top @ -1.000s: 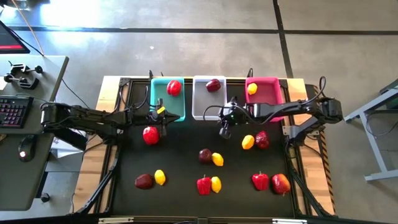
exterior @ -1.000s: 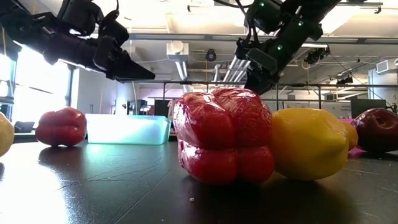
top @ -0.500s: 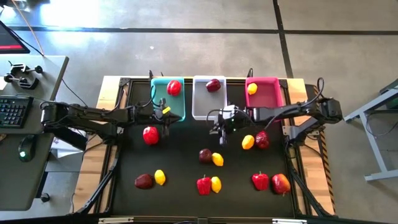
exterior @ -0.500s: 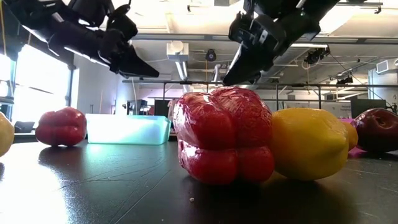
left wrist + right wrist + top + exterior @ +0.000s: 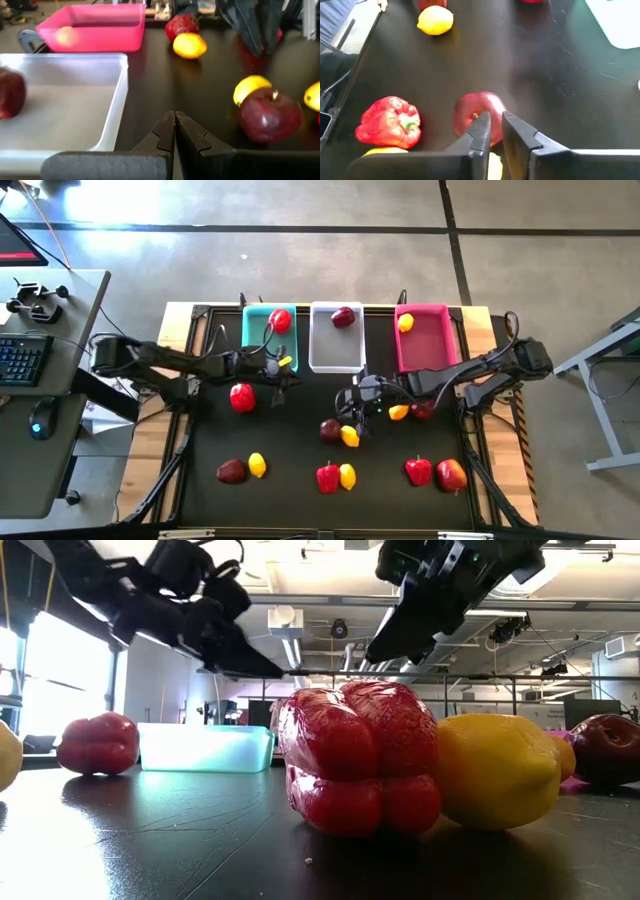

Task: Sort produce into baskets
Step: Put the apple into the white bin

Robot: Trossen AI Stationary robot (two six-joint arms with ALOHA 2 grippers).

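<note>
The teal basket (image 5: 262,345) holds a red pepper (image 5: 280,320), the white basket (image 5: 335,350) a maroon fruit (image 5: 343,317), and the pink basket (image 5: 428,345) a lemon (image 5: 405,323). Peppers, maroon fruits and lemons lie loose on the black table. My right gripper (image 5: 351,416) hovers just above a maroon fruit (image 5: 479,116) and a lemon (image 5: 350,437) at mid-table, its fingers (image 5: 481,131) only narrowly apart and empty. My left gripper (image 5: 283,383) is shut and empty (image 5: 175,122), above the table in front of the teal and white baskets, to the right of a red pepper (image 5: 241,397).
A lemon (image 5: 398,412) and a dark red fruit (image 5: 421,407) lie right of my right gripper. Along the near edge lie a maroon fruit (image 5: 231,471), a lemon (image 5: 257,465), a pepper (image 5: 327,477) with a lemon (image 5: 347,475), a pepper (image 5: 418,471) and a red fruit (image 5: 451,475).
My right gripper has gone from the white basket's near edge toward the table's near edge, to above the maroon fruit at mid-table. My left gripper has gone toward the table's right edge, away from the teal basket's front. No produce has moved.
</note>
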